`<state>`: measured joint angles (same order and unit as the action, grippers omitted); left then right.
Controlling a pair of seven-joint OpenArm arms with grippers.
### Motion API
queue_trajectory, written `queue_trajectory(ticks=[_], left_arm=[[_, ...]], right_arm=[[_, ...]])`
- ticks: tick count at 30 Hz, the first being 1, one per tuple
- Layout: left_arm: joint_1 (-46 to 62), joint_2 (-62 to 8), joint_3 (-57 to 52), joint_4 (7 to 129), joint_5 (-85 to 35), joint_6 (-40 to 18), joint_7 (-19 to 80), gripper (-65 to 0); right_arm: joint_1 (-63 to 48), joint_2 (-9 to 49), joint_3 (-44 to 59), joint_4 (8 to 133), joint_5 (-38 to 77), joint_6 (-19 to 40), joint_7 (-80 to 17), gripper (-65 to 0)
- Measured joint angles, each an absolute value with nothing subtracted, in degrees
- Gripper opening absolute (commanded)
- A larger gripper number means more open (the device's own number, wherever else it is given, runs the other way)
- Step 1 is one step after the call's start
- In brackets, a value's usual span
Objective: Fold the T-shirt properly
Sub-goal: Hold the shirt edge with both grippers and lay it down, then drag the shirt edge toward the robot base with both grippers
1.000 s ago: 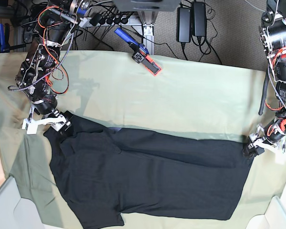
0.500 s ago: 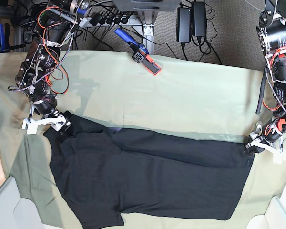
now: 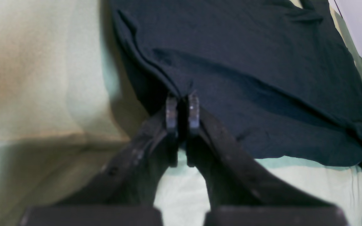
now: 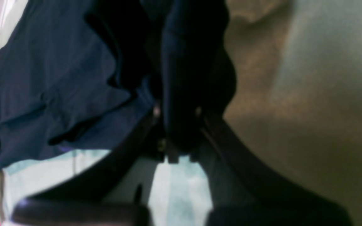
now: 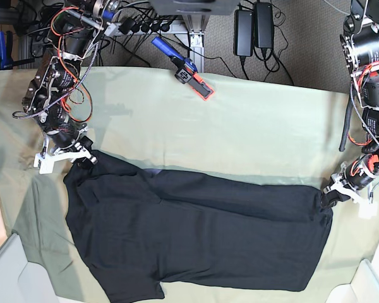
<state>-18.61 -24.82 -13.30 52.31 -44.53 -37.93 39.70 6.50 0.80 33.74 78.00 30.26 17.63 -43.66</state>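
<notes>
— Where is the T-shirt (image 5: pixel 196 240) laid?

— It is spread flat on the green cloth (image 5: pixel 252 132), plain black side up (one sleeve is seen at the near edge).

— How is it held?

— Its right-hand edge is pinched by the left gripper (image 3: pixel 181 108), the fingers closed on a fold. A bunched corner at the other end is clamped by the right gripper (image 4: pixel 176 125).

— And farther back?

— An orange-tipped tool (image 5: pixel 191 74) is seen at the cloth's far edge.
</notes>
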Motion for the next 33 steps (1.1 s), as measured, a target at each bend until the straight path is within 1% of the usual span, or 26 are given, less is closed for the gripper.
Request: queue_trajectory(ticks=[5,10,14,20,26,29,33], left_arm=[[-18.59,-25.74,-13.30,52.31,-47.20,-38.00,41.50,-65.0],[-18.41,-29.02,-13.23,52.31,-49.74,-38.17,43.48,-65.0],[-18.44,-31.00,-13.21,52.31,-53.19,-38.19,46.76,-65.0],[-18.15,-31.92,-13.19,52.31,-56.05,-38.22,48.69,-65.0],[-17.43,-32.03,-13.19,52.31,-58.33,-38.22,52.38,-65.0],[-15.44,-32.23,-13.19,52.34,-61.69,-38.44,54.22,-65.0],[-12.82,-33.36,-13.17,52.34,-63.24,-38.50,55.05,-65.0]], right_arm=[[6.48,0.93,33.74,78.39,32.29,17.78,-45.91,-65.0],[6.33,1.52,33.61,78.98,35.38,18.24,-49.60,-65.0],[6.35,3.07,33.50,78.98,37.63,19.42,-51.62,-65.0],[6.20,3.79,33.50,79.96,40.18,20.38,-58.00,-65.0],[3.53,3.86,33.47,83.44,40.95,21.21,-58.04,-65.0],[0.89,3.81,33.47,85.71,40.95,21.28,-58.19,-65.0],[-1.87,4.38,33.39,88.99,41.28,21.41,-58.15,-65.0]])
